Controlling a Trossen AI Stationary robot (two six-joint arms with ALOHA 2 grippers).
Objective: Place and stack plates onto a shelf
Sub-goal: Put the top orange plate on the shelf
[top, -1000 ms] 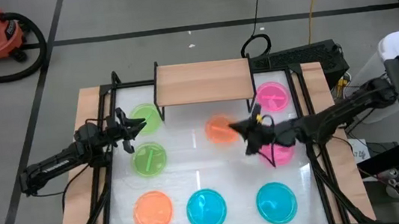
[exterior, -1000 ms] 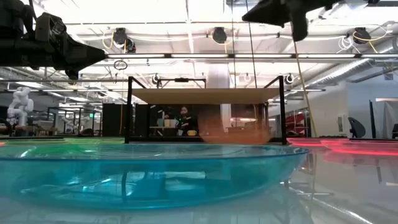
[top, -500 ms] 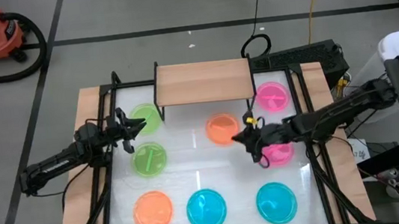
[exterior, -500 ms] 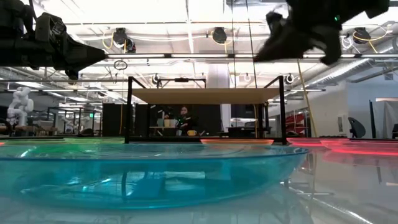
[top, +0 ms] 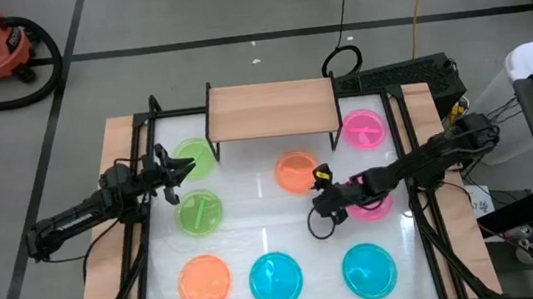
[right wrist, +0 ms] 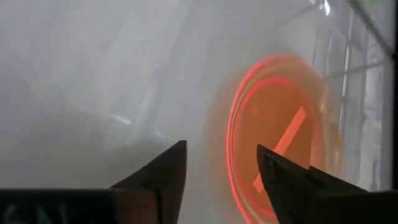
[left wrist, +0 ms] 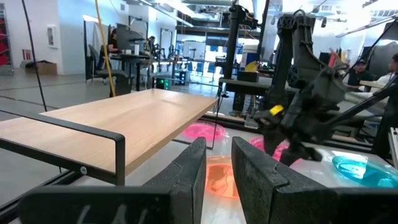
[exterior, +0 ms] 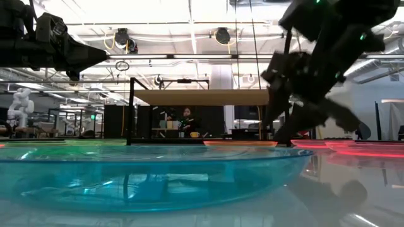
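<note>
Eight coloured plates [top: 277,277] are seen lying flat on the white table [top: 256,233], none on the bare wooden shelf [top: 272,110] at its far edge. The right gripper [top: 318,212] is lowered just beside the orange plate [top: 296,172], fingers spread and empty. The left gripper [top: 185,167] is held above a green plate [top: 195,158], fingers slightly parted around nothing.

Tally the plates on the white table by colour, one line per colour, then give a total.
Green plates: 2
Orange plates: 2
Pink plates: 2, one partly hidden under the right arm
Blue plates: 2
Total: 8 plates, none on the shelf
</note>
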